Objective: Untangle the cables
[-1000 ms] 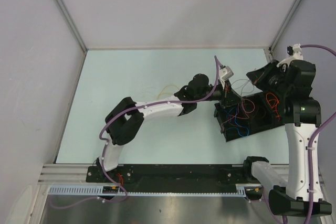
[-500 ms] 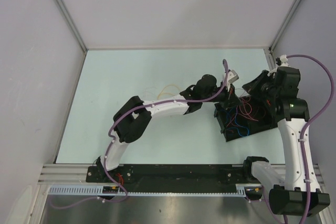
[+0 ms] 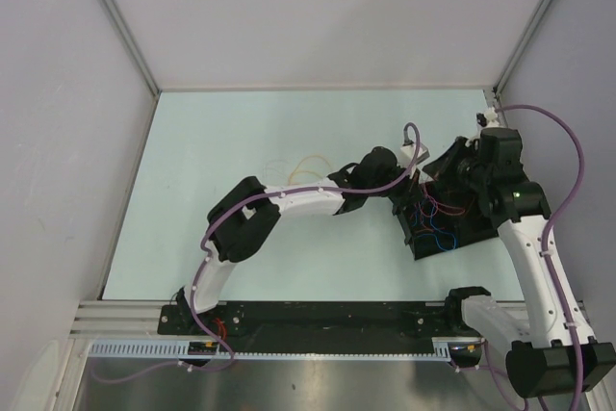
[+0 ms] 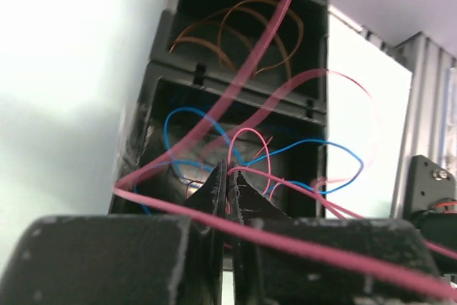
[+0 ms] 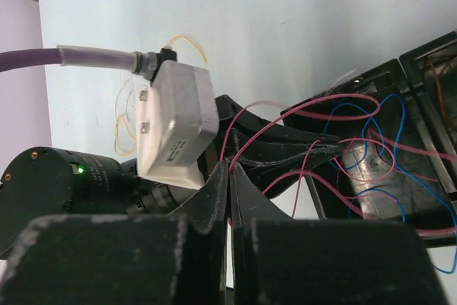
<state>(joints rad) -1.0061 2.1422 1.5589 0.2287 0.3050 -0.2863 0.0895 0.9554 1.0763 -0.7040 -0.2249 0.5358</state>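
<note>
Left gripper has its fingers pressed together over a black tray. A pink wire rises in a small loop straight from the tips, so I read it as pinched there. More pink strands cross my left wrist view, one blurred and close across the fingers. I cannot tell whether they are all one wire.

The tray sits at an angle on the right side of the pale table. It is split into compartments. A blue wire curls in the compartment just beyond the left fingertips, tangled with the pink. An orange wire loops in the next compartment, farther from the fingertips.

The right gripper is also closed, fingers pressed together. A pink wire shows in the slit between them and arcs from the tips away to the tray. This gripper sits just beside the left arm's white wrist camera, at the far left end of the tray.

Thin tan wires lie loose on the table, left of both grippers and apart from the tray.
</note>
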